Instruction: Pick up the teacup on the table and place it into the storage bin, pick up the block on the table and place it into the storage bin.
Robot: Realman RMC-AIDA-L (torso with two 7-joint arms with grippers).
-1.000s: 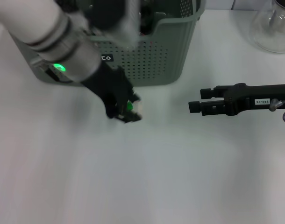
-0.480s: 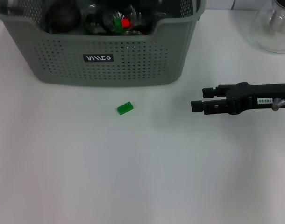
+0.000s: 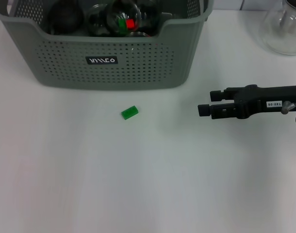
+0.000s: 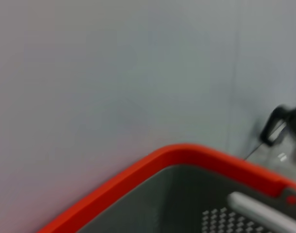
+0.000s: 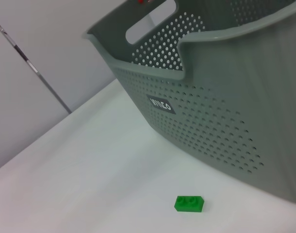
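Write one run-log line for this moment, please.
block: on table, in front of storage bin | left end effector: out of view | right end effector: open, to the right of the block, apart

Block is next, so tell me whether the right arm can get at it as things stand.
Probably yes. The green block lies alone on bare table in front of the storage bin, and nothing stands between it and the right gripper.

**What I cannot make out**

My left gripper lies outside the head view. The storage bin [image 3: 138, 73] is cut off at the far edge; its contents are a dark, unreadable jumble. The glass vessel [image 3: 284, 29] at far right is cropped. My left wrist view is blurred.
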